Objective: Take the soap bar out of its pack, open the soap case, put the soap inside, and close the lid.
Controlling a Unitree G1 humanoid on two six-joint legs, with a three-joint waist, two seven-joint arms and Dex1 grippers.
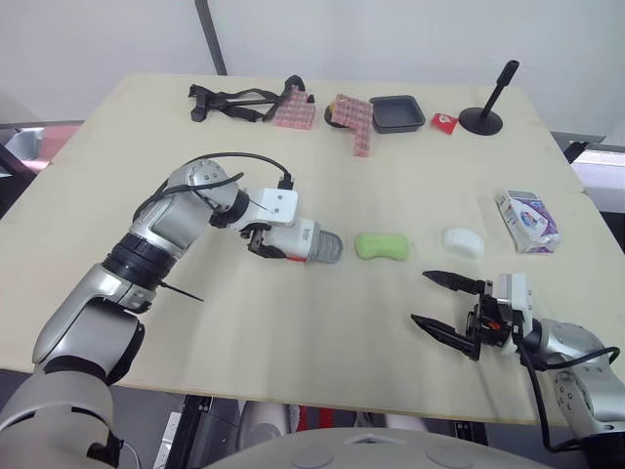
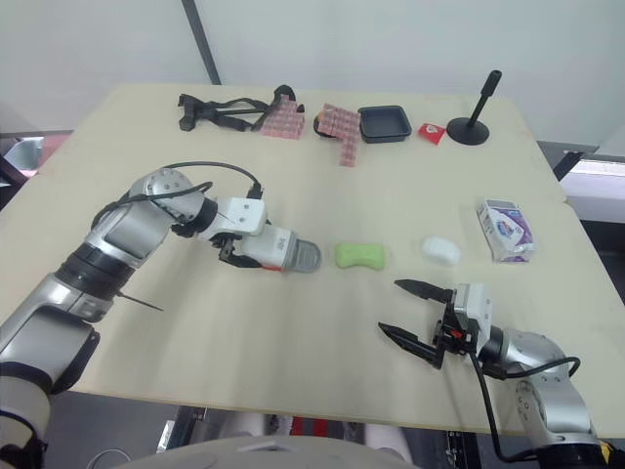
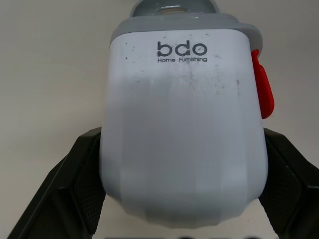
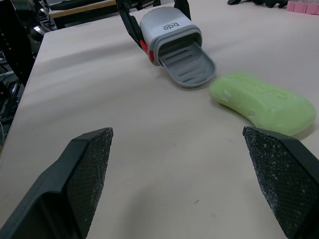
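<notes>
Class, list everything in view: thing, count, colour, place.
soap case: 1, white-grey, in left gripper
soap bar: 1, green, centre
oval piece: 1, white, beside soap bar
soap pack: 1, white-purple, right edge
tray: 1, black, far side
packet: 1, red, by tray
stand: 1, black, far right
checked pieces: 2, pink, far side
strapped item: 1, black, far left
table: 1, beige
left gripper: 1, black, on soap case
right gripper: 1, black, open, near edge

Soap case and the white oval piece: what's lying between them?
The green soap bar, apart from both, lies between the soap case and the white oval piece; the left eye view shows it.
</notes>
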